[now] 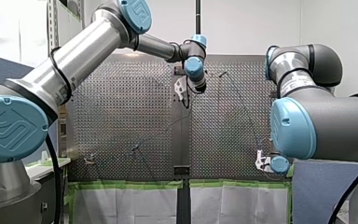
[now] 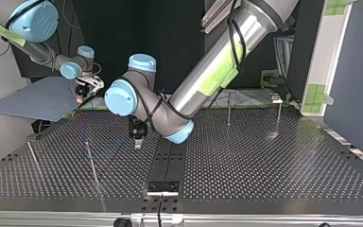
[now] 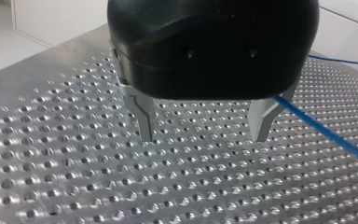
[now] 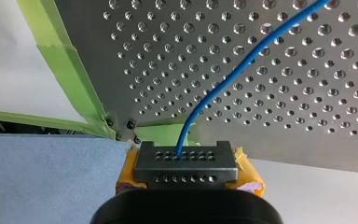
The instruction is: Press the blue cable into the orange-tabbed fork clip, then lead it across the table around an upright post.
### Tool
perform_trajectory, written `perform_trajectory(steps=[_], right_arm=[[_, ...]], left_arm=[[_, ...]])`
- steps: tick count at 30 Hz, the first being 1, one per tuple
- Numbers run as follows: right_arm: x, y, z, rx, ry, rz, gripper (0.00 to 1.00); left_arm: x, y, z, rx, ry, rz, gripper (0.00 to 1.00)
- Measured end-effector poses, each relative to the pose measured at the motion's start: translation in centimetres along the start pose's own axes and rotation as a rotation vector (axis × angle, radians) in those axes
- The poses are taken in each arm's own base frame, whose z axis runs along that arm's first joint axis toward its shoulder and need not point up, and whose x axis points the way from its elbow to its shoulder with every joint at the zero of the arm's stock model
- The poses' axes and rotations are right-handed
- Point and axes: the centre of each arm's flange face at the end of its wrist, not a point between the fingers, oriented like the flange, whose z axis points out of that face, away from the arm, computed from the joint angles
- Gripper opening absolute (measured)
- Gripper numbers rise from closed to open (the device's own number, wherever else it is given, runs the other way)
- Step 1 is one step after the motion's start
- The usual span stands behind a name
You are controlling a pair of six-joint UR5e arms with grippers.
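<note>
The blue cable [image 4: 242,60] runs over the perforated table [image 4: 307,93] and ends between the yellow pads [image 4: 249,175] of my right gripper [image 4: 186,163], which is shut on it at a black holed block. My right gripper [image 2: 82,93] sits at the table's far corner in the top view. My left gripper [image 3: 204,134] hovers low over the plate, open, with nothing between its metal fingers [image 3: 144,122]. The cable [image 3: 326,133] passes just outside one finger. In the top view my left gripper [image 2: 137,141] is left of the middle. I cannot make out an orange-tabbed clip.
Thin upright posts stand on the plate: two at the top view's right [image 2: 228,109] [image 2: 278,117], two at its left [image 2: 92,164] [image 2: 34,161]. Green tape [image 4: 60,60] lines the table edge. A blue-grey board [image 2: 38,99] lies by my right gripper.
</note>
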Motion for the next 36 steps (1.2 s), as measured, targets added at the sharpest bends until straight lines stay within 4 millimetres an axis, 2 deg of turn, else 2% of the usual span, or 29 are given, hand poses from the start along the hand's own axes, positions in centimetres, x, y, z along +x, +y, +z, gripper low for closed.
perform_trajectory(steps=[16, 26, 32, 36], right_arm=[[0.0, 0.1, 0.0, -0.002, -0.002, -0.004, 0.00], [-0.1, 0.1, 0.0, -0.001, -0.004, -0.004, 0.00], [-0.1, 0.1, 0.0, -0.002, -0.004, -0.004, 0.00], [-0.1, 0.1, 0.0, -0.001, -0.005, -0.004, 0.00]], left_arm=[[1.1, 0.7, -1.1, 0.030, 0.199, -0.105, 1.00], [0.4, 1.2, -1.6, -0.018, 0.198, -0.189, 1.00], [0.1, 0.6, -2.4, -0.022, 0.195, -0.236, 1.00], [-0.4, -0.3, -3.8, -0.015, 0.203, -0.225, 1.00]])
